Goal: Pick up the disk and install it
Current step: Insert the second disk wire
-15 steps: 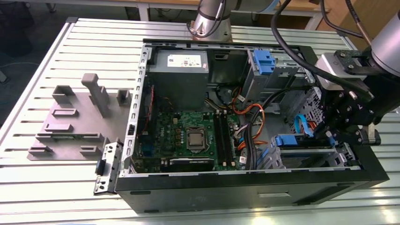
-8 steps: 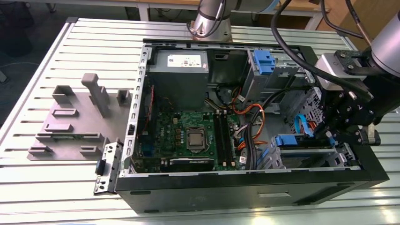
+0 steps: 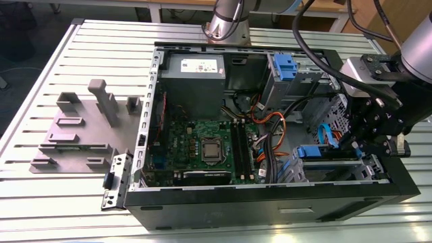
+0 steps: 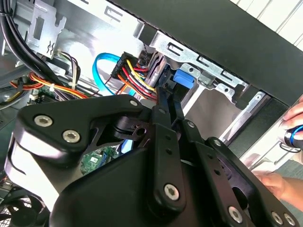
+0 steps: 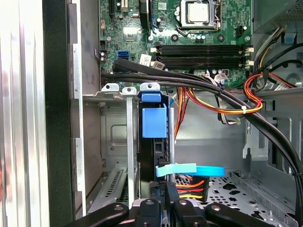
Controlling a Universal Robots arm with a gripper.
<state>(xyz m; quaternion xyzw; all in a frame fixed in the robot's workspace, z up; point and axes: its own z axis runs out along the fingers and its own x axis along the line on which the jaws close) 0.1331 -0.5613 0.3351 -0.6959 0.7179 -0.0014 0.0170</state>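
Blue plastic marks the disk (image 5: 154, 118), which stands on edge in the drive cage (image 5: 113, 142) at the front lower corner of the open computer case (image 3: 270, 200), its carrier tab beside the cage's rim. In the first wrist view the gripper (image 5: 163, 201) sits at the disk's near end, directly in line with its long axis, which runs away from the fingers toward the motherboard (image 5: 189, 28). Fingers look drawn together around the disk's thin edge, though the contact itself is hidden.
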